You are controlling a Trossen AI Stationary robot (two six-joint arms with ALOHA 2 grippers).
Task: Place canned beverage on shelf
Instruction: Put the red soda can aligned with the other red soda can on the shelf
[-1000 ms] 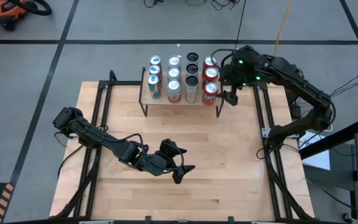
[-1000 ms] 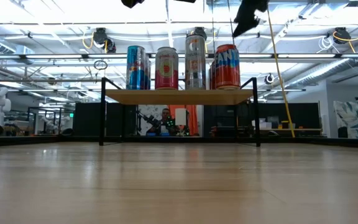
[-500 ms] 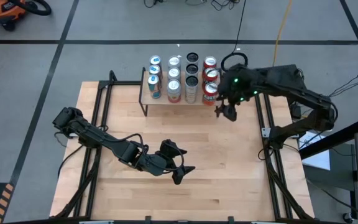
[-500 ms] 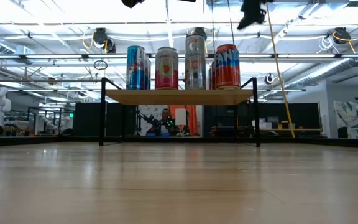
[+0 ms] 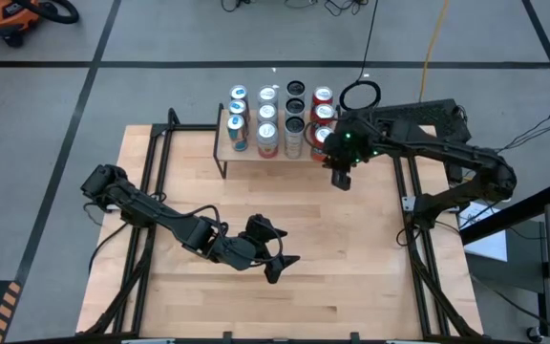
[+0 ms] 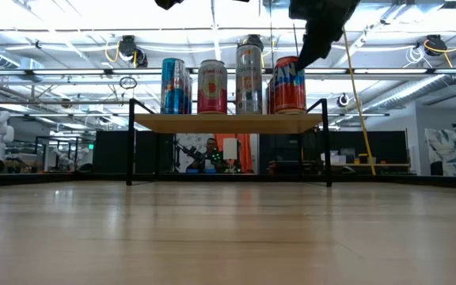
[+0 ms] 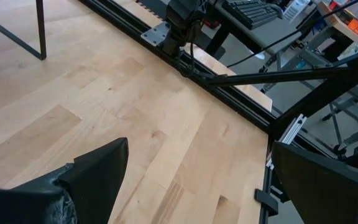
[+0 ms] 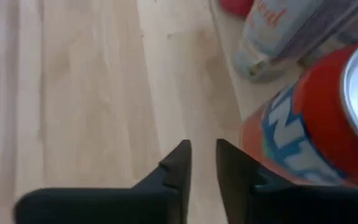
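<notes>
The shelf (image 5: 277,153) is taken as the landmark: it stands at the far edge of the table (image 5: 351,258), and its light top is filled with upright cans in four rows. The red canned beverage (image 5: 322,139) is seen on the shelf's right end, at the near corner, resting on the top. The right gripper (image 5: 339,179) is held just off that near right corner, above the table and close beside the red can; in the right wrist view its fingers (image 8: 178,167) are drawn nearly together with only a thin gap, and nothing appears to be held between them. The left gripper (image 5: 283,264) is parked well away from the shelf, over the near middle of the table, its jaws spread wide and empty.
</notes>
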